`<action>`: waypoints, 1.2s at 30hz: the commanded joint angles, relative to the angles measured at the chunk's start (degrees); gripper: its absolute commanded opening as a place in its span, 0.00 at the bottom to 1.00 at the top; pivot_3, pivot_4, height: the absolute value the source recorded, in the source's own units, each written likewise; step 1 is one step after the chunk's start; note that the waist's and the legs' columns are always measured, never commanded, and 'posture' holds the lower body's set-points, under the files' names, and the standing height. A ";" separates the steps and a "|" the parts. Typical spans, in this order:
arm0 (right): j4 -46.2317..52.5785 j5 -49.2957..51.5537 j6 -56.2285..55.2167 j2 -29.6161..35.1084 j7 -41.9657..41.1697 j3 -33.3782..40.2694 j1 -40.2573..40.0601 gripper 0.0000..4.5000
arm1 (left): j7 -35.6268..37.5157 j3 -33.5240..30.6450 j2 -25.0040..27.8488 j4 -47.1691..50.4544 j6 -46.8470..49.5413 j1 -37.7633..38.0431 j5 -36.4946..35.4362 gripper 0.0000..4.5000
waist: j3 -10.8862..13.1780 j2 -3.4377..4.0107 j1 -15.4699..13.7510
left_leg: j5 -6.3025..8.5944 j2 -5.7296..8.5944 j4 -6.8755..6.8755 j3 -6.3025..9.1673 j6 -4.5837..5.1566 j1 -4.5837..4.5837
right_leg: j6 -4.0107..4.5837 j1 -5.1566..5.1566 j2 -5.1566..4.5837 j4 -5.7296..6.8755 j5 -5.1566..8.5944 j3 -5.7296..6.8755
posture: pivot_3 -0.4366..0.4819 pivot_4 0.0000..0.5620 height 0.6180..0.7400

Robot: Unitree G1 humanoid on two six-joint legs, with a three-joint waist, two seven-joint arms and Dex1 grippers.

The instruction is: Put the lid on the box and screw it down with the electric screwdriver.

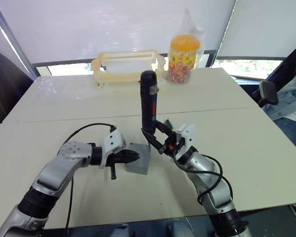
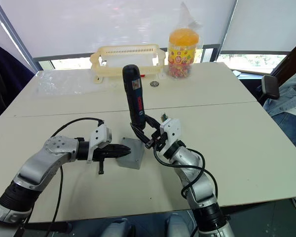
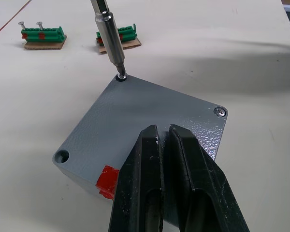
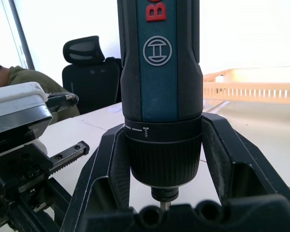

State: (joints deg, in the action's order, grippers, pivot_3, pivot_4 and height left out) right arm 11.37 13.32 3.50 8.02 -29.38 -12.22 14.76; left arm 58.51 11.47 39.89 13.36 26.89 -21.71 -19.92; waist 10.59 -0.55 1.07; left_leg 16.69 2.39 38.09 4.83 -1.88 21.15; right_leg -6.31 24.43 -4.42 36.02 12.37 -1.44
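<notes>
Where blinds cover windows, box (image 1: 138,159) sits on beige table (image 1: 246,143).

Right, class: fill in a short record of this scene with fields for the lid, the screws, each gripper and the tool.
lid: lid seated on box
screws: one in a corner; one hole empty
screwdriver: screwdriver upright, bit in a corner hole
left gripper: left gripper fingers shut, pressing on the lid
right gripper: right gripper shut on the screwdriver
spare screws: in green holders on table
</notes>
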 commanded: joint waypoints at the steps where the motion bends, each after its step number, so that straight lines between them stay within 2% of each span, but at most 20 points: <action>1: -3.89 -2.27 0.33 0.89 -0.92 -1.93 -1.87 0.38 | -0.48 -0.13 0.10 -0.40 0.53 0.79 0.95 0.08 | -0.09 0.01 0.01 | 0.00 0.00 0.00 0.00 0.00 0.00 | 0.00 0.00 0.00 0.00 0.00 0.00 | 0.48 0.27 1.00; 8: -8.08 -3.62 -4.21 0.59 -0.59 -1.50 -2.80 0.38 | -0.70 -0.28 0.29 0.04 0.63 1.24 0.99 0.08 | -0.53 0.00 0.04 | 0.01 -0.01 -0.09 -0.01 0.01 -0.17 | 0.03 -0.14 0.00 -0.01 0.05 0.00 | 0.48 0.27 1.00; 14: -9.69 -2.66 -5.16 -0.28 -0.34 -1.20 -3.08 0.38 | -0.80 -0.32 0.37 0.53 0.78 1.65 1.05 0.08 | -0.54 0.00 0.02 | 0.15 -0.05 -0.16 0.09 0.22 -0.96 | 0.32 -0.95 0.00 -0.10 0.61 0.02 | 0.48 0.27 1.00; 28: -13.25 -2.04 -5.33 -2.10 -1.90 -2.83 -5.28 0.38 | -0.37 -0.20 0.93 0.40 0.80 2.09 1.33 0.08 | -0.73 -0.02 0.14 | 0.17 -0.07 -0.28 0.15 0.24 -1.09 | 0.33 -0.98 0.00 -0.10 0.62 0.01 | 0.48 0.27 1.00; 33: -15.83 -2.96 -7.23 -2.58 -1.98 -3.20 -5.12 0.38 | -0.22 -0.33 1.09 0.46 0.88 2.24 1.36 0.08 | -0.96 -0.21 0.14 | 0.17 -0.11 -0.88 0.09 0.24 -1.73 | 0.27 -1.42 -0.01 -0.38 0.85 -0.02 | 0.48 0.27 1.00; 36: -16.89 -3.08 -7.84 -2.88 -2.16 -3.33 -5.05 0.38 | -0.19 -0.38 1.17 0.54 0.97 2.34 1.38 0.08 | -1.04 -0.19 0.25 | 0.17 -0.22 -1.00 0.11 0.24 -1.76 | 0.35 -1.45 0.10 -0.50 0.88 0.00 | 0.48 0.27 1.00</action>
State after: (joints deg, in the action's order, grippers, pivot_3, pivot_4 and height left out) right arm 1.77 12.48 -7.41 4.56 -30.75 -13.12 12.84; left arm 58.36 11.48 40.46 13.52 27.37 -19.82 -19.11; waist 9.54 -0.74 1.32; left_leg 16.86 2.17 37.07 4.94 -1.64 19.39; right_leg -5.95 23.00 -4.32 35.52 13.24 -1.45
